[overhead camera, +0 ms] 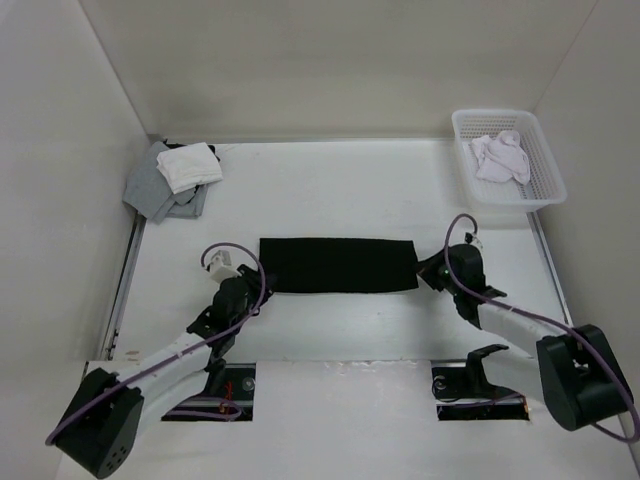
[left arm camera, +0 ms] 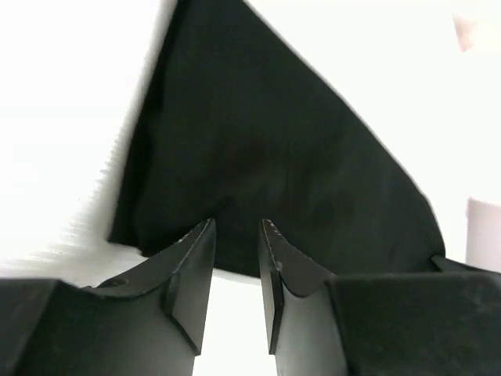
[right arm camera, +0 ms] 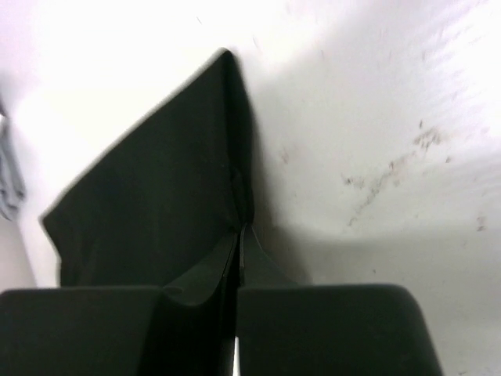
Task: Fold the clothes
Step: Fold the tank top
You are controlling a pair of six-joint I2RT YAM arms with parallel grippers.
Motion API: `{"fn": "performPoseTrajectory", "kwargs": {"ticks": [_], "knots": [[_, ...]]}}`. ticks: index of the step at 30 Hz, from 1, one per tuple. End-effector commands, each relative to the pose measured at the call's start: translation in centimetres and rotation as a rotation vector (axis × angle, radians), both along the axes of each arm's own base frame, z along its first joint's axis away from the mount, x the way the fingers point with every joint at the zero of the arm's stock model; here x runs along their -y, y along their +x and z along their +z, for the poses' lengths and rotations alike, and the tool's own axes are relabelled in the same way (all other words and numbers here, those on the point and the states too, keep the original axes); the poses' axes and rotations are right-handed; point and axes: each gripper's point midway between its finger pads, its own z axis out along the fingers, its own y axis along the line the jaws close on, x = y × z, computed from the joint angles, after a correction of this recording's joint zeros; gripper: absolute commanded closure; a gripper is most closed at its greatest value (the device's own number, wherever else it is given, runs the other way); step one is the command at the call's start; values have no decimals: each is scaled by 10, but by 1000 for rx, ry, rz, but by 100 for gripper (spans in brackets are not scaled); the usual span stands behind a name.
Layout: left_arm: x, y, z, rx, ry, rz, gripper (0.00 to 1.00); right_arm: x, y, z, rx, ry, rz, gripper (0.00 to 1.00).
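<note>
Item under inspection: the black garment lies flat at the middle of the table, laid out as a long, narrow band running left to right. Its edges look straight and even from the overhead view. No straps can be made out in any view.

Left gripper: positioned at the band's left end, at the near corner. In the left wrist view the gripper has its jaws apart with a narrow gap between them. The fingertips sit over the near edge of the garment. Black cloth and white table both show through the gap, and nothing is clamped between the jaws.

Right gripper: positioned at the band's right end. In the right wrist view the gripper has its jaws pressed fully together. They meet on the right-hand edge of the garment, and the fabric is gathered into a small pucker at the fingertips. The far corner of the cloth lies flat on the table beyond.

Other items: a white basket stands at the far right corner and holds a pale cloth. At the far left corner a white towel rests on top of a grey cloth. Both groups are well apart from the garment.
</note>
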Motion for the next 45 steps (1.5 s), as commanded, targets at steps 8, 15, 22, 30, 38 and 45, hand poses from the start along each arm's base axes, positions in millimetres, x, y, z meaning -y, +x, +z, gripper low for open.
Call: {"fn": "performPoseTrajectory", "kwargs": {"ticks": [8,15,22,30,38,45], "knots": [[4,-14,37,66,-63,-33,72,30,6,79,176,-135,-53,100],[6,-10,87,162,-84,-51,70,-37,4,141,229,-316,131,100],[16,-8,105,182,-85,-105,68,-130,1,154,199,-478,320,100],[-7,-5,129,262,-96,-47,67,-232,-1,148,147,-571,482,100],[-30,0,120,249,-127,3,67,-308,-1,116,85,-582,579,92],[-38,8,114,231,-133,22,66,-317,-13,136,176,-433,581,63]]}}
